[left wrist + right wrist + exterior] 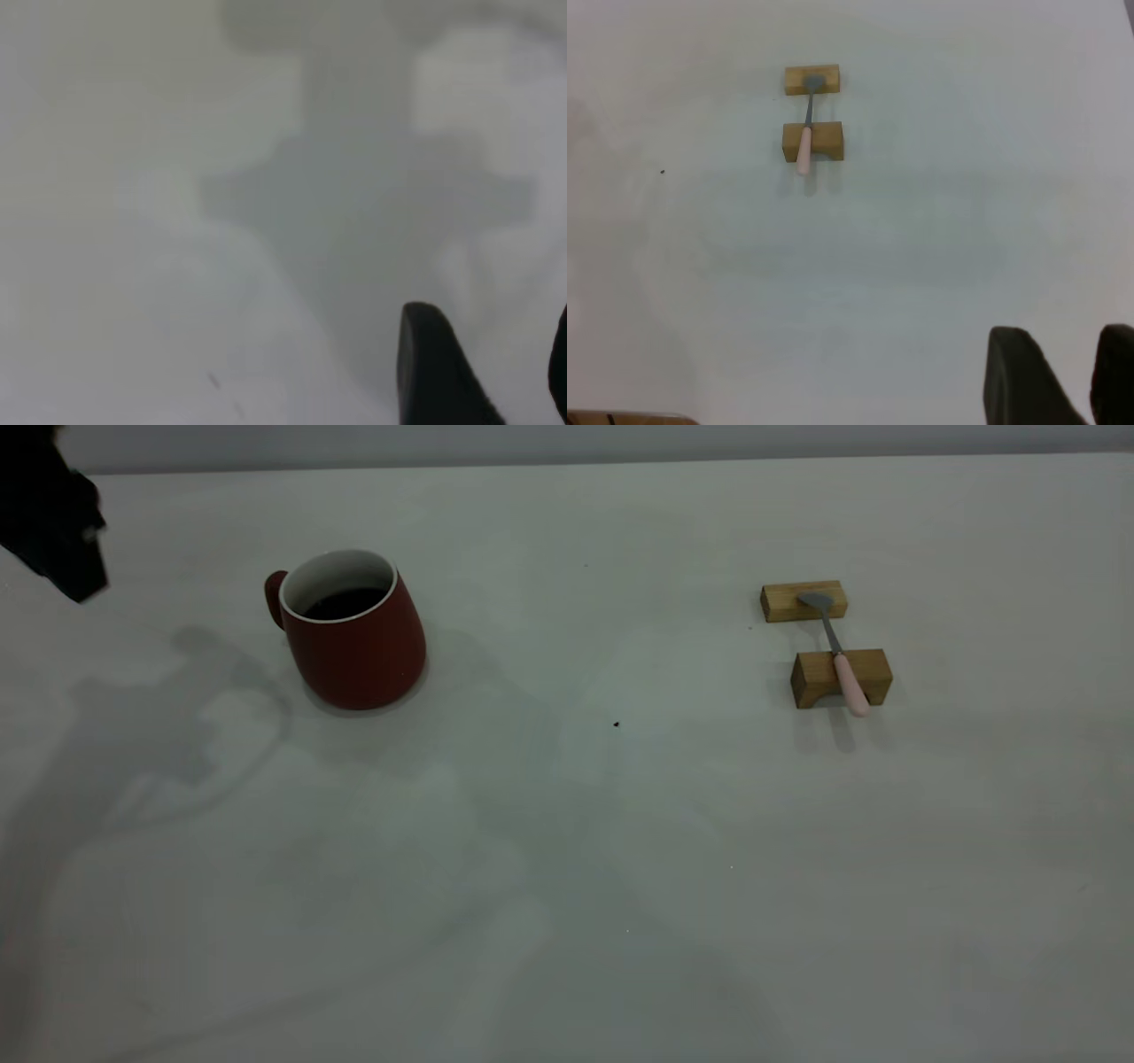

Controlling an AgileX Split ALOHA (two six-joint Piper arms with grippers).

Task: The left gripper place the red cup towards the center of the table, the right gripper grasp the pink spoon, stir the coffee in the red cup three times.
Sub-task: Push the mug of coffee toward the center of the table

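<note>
Fingers of the left gripper and right gripper stood apart, empty. Left of the table's black speck sat the glossy ceramic red cup; right of it, the pink spoon bridged two wooden blocks. No writing showed.

The exterior camera looks down at a slant on the worktop from its near side, taking in the cup at left, the spoon on two wooden blocks at right, and the left arm at the far left corner; the left wrist camera hangs close over bare worktop, facing down, its own pincer at the frame edge, sharing only that surface with the others; the right wrist camera sits higher and farther back, facing down past its pincer to the spoon and blocks, which it shares with the exterior view, along with a black speck seen mid-worktop.
</note>
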